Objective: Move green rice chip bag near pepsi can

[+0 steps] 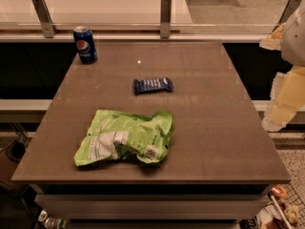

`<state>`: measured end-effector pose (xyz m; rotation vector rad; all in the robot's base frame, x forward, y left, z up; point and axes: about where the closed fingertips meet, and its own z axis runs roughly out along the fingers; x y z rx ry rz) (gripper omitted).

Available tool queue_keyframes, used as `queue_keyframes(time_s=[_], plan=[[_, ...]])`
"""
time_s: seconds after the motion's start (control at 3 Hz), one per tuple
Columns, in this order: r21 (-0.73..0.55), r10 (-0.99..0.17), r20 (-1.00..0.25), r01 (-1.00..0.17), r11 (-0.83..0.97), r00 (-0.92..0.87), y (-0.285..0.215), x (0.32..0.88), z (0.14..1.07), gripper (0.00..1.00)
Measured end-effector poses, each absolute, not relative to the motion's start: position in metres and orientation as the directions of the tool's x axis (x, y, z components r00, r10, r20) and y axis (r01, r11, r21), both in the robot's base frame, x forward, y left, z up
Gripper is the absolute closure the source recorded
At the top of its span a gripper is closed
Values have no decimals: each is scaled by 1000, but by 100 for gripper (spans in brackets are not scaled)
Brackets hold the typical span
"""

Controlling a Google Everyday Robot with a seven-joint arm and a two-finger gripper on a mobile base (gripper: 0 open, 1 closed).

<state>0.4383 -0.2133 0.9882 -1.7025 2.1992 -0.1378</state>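
Note:
The green rice chip bag (125, 138) lies flat and crumpled on the brown table (214, 128), near the front left, white label panel facing up. The pepsi can (85, 44) stands upright at the table's far left corner, well apart from the bag. My gripper (284, 99) shows as white and pale-yellow parts at the right edge of the view, off the table's right side, above floor level and far from both the bag and the can. It holds nothing that I can see.
A small dark-blue snack bar wrapper (153, 85) lies flat mid-table, between the bag and the far edge. A glass rail with metal posts (165, 17) runs behind the table. A small white speck (138, 61) sits near the back.

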Motion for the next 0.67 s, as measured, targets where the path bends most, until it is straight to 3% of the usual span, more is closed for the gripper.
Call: queue_keyframes(time_s=[0.67], plan=[[-294,-946,-266,-919,263,-185,-189,445,981,0]])
